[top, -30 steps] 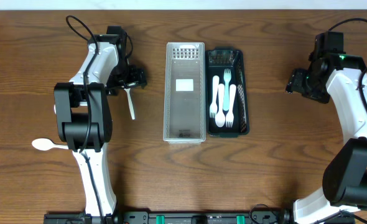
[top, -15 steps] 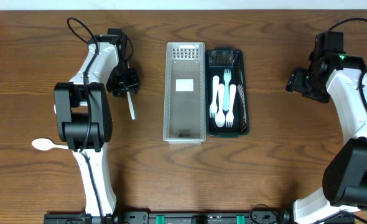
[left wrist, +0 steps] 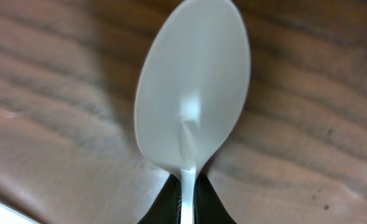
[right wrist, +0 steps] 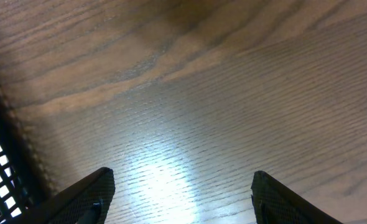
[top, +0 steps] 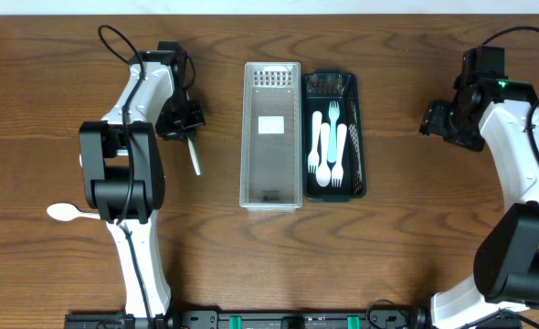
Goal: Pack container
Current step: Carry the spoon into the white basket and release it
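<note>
At the near left of the counter (top: 388, 238) the second spoon (top: 64, 212) lay where it had been a second before, its handle running under the left arm. Farther back, the left gripper (top: 180, 119) had changed most: a second earlier its jaws stood wide to either side of the white spoon (top: 195, 157), and now they were pinched tight on it, the gripper head having drawn slightly toward the near side. In the left wrist view the left gripper (left wrist: 185, 196) clamped the neck of the white spoon (left wrist: 193, 93), with the bowl standing out beyond the fingertips over the wood; whether it was clear of the counter could not be told. From overhead the spoon's visible white strip pointed toward the near side at almost the same slant as before. The clear basket (top: 271, 196) in the middle and the dark basket (top: 362, 137) touching its right side had not shifted, and the three forks (top: 327, 146) lay in the dark basket as before. At the far right the right gripper (top: 431, 121) kept its place over bare wood, its jaws still wide apart with nothing between them (right wrist: 183, 199).
</note>
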Robot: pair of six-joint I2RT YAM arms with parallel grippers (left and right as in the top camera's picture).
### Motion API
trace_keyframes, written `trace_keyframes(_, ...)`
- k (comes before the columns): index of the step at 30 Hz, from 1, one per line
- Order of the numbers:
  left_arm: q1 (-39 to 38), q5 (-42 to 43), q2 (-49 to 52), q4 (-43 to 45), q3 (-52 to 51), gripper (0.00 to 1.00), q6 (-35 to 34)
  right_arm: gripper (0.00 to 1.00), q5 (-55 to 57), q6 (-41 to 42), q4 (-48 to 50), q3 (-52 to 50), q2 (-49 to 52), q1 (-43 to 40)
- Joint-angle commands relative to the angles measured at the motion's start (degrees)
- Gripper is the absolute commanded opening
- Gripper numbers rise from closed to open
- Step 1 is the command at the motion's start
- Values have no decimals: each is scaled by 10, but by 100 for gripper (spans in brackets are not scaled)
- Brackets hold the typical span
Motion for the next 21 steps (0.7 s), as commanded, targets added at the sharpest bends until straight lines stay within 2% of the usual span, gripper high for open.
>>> trace_keyframes(1,-14,-14,-59,-22,24,6,1,74,-2,-7,0,-1,0,-3)
trace_keyframes(6,-74,-14,-167,-47,33,6,1,74,-2,-7,0,-1,0,-3)
trace_keyframes(11,-175,-14,-245,-37,33,6,1,74,-2,-7,4,-1,0,-3)
trace_keyframes(16,-248,-22,-233,-16,27,6,-23,74,-2,-7,6,-1,0,-3)
trace_keyframes(21,-266,-23,-181,-7,16,6,-40,74,-4,-7,5,-1,0,-3)
